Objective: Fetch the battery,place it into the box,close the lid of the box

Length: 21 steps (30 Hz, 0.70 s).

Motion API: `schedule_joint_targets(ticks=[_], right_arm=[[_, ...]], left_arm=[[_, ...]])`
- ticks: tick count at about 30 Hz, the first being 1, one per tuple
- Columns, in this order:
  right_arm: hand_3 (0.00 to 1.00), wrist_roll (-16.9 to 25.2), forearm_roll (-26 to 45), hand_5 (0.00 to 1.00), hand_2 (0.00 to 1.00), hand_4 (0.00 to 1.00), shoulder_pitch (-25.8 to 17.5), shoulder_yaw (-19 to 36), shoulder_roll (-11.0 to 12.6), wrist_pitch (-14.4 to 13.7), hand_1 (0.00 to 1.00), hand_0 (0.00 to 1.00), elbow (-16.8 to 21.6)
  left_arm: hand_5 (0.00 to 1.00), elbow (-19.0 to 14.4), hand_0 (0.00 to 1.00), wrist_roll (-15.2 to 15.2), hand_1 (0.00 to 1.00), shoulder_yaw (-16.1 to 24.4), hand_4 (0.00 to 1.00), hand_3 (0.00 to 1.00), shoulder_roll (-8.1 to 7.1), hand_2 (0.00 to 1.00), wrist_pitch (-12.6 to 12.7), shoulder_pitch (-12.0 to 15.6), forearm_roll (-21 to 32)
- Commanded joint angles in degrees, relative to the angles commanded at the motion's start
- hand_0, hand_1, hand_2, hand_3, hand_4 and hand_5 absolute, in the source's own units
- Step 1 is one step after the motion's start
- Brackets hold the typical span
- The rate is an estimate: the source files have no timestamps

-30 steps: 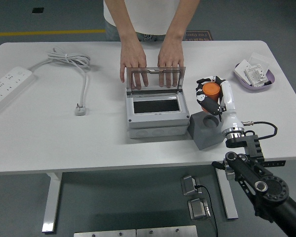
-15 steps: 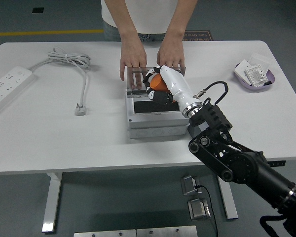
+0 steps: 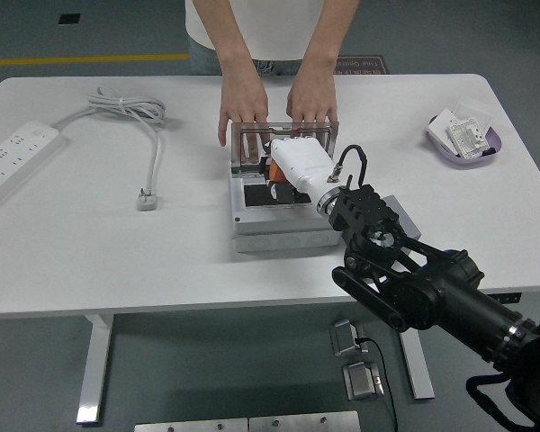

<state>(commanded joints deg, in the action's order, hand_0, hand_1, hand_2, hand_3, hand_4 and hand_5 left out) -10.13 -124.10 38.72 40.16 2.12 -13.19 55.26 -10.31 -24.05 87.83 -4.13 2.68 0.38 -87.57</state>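
The grey box stands mid-table with its clear lid raised at the back. My right hand reaches over the box's dark opening, palm down, fingers curled on the orange battery, which shows only as an orange edge under the white hand. The battery is low over the opening; I cannot tell if it touches the bottom. A person's two hands rest flat on the table behind the lid. The left hand is out of view.
A grey block sits right of the box, mostly hidden by my arm. A purple tray with white packets is at the far right. A white power strip and cord lie at the left.
My right hand carried the battery from above the grey block leftward to the box, then lowered and turned palm-down into the opening. The person's hands stayed put.
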Motion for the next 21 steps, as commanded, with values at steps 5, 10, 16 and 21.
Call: schedule_joint_targets(ticks=[5,10,16,21], right_arm=[[0.253,1.91,1.35,0.002,0.237,0.002,-0.07,-0.21,-0.06,-0.53,0.209,0.166,-1.22],[0.261,3.49,1.98,0.080,0.256,0.089,-0.22,-0.25,-0.19,-0.94,0.240,0.212,-1.88],[0.421,4.62,1.60,0.218,0.337,0.375,-0.40,-0.02,-0.37,-0.76,0.284,0.271,-2.07],[0.648,5.69,1.63,0.467,0.448,0.834,-0.55,0.17,-0.50,-1.43,0.396,0.389,-2.26]], left_arm=[[0.115,0.00,0.622,0.04,0.590,0.10,0.731,0.627,-0.01,0.540,-0.03,-0.04,-0.19],[0.113,0.00,0.621,0.15,0.589,0.25,0.729,0.627,-0.01,0.540,-0.06,-0.10,-0.48],[0.112,0.00,0.622,0.18,0.589,0.38,0.726,0.626,0.01,0.540,-0.12,-0.16,-0.77],[0.110,0.00,0.623,0.16,0.588,0.49,0.725,0.625,-0.01,0.540,-0.15,-0.15,-0.99]])
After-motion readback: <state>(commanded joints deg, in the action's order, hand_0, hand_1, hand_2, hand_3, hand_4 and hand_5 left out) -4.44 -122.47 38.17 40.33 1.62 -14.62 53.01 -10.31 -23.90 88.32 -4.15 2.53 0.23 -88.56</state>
